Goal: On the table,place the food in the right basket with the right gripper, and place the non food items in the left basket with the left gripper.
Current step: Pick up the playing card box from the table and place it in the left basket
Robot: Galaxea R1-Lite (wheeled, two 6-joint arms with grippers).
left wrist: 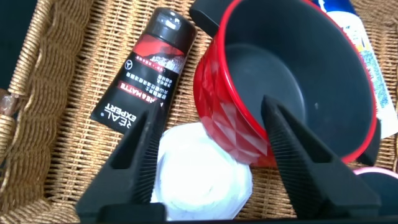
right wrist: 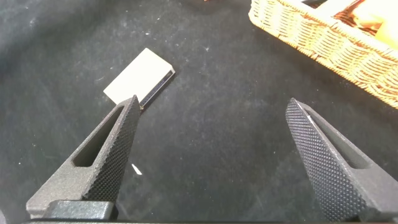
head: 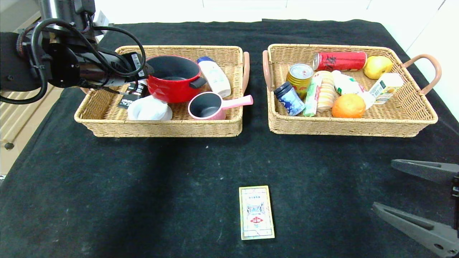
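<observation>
Red pot (head: 173, 83) sits in the left basket (head: 107, 118), upright, dark inside showing, pressed against a white bowl (head: 148, 109) and a black tube (head: 129, 96); pink saucepan (head: 211, 106) and white bottle (head: 215, 76) beside it. Left gripper (left wrist: 208, 140) hovers over the pot's rim, fingers spread apart, one inside the pot, one outside over the bowl, gripping nothing. Beige card box (head: 256, 212) lies flat on the table (head: 143, 186) near the front edge, well apart from both baskets. Right basket (head: 401, 118) holds gold can (head: 299, 74), blue-lidded jar (head: 289, 98), biscuits (head: 325, 94), red can (head: 340, 61), orange (head: 348, 106), others. Right gripper (right wrist: 214, 155) low at front right, jaws wide open, empty, card box just beyond it.
</observation>
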